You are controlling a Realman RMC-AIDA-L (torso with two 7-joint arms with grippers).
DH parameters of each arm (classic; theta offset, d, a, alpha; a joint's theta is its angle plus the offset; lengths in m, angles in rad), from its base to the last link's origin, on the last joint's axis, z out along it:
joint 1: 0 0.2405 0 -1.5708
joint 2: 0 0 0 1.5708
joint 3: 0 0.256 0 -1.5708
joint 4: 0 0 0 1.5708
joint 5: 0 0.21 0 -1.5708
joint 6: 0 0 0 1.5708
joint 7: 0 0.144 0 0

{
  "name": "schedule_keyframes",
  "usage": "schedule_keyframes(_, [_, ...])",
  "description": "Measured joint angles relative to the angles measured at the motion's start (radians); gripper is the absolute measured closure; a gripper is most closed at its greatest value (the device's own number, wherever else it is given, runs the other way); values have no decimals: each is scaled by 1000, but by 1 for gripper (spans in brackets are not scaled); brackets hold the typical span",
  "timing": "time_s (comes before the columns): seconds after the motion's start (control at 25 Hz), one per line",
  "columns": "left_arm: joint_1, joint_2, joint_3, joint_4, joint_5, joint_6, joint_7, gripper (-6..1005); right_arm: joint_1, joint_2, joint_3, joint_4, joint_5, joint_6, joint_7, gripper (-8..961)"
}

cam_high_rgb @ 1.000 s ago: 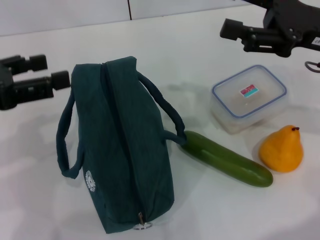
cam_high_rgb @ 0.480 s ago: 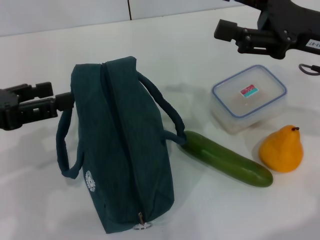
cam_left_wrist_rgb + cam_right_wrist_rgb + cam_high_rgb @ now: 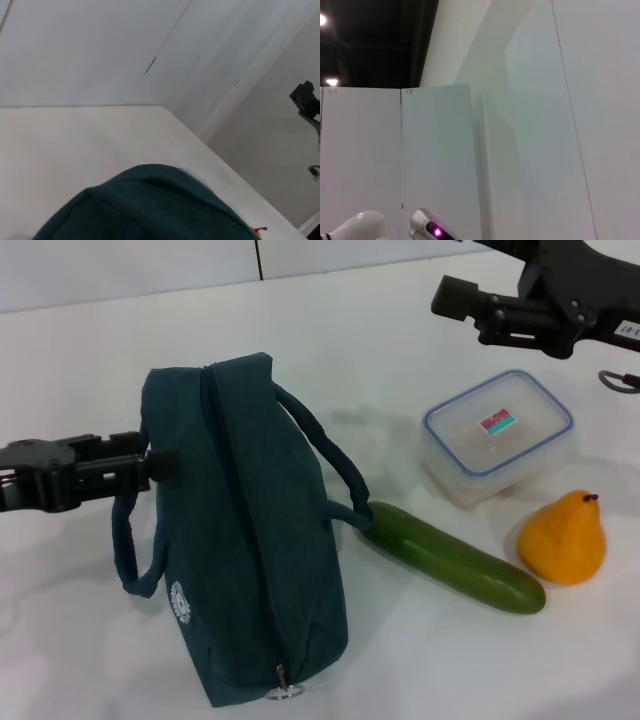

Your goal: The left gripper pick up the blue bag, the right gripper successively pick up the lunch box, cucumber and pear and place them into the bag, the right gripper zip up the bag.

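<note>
- Spreading under everything, the white table (image 3: 120, 640) carries all four items.
- Largest on it is the blue bag (image 3: 250, 540), a dark teal tote standing with its zipper running along the top, closed as far as the head view shows; the metal ring pull (image 3: 285, 692) hangs at the near end and a round white logo (image 3: 180, 602) shows low on the left side. One padded loop handle (image 3: 128, 540) droops on its left side, another (image 3: 330, 460) arches on its right side.
- Reaching in from the left edge, the left claw (image 3: 160, 464) sits level with the bag's upper left side, its tip right at the fabric above the left handle. Its fingers are apart. The left wrist view shows the teal fabric (image 3: 150, 210) close beneath the camera.
- High at the far right, the right claw (image 3: 455, 298) hangs above the table, beyond the lunch box and well apart from it; it is open too.
- Lying diagonally just right of the bag, the cucumber (image 3: 455, 557) has its far end touching or nearly touching the right handle's base.
- Behind the cucumber sits the lunch box (image 3: 498, 435), clear with a blue-rimmed lid and a red-and-blue sticker (image 3: 498, 422).
- Near the cucumber's nearer end stands the orange-yellow pear (image 3: 563, 540), stem up, just in front of the lunch box.
</note>
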Motion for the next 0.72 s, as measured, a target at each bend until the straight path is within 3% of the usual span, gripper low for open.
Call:
schedule_keyframes(0.36, [-23,-2,2,-8,-7,1,-74,169,-11,6,0,0,1,7,-6,85])
schedule_keyframes(0.72, [-30,-2,90,-25,42,-83,-67,172,-17,3,0,0,1,2,-11,85])
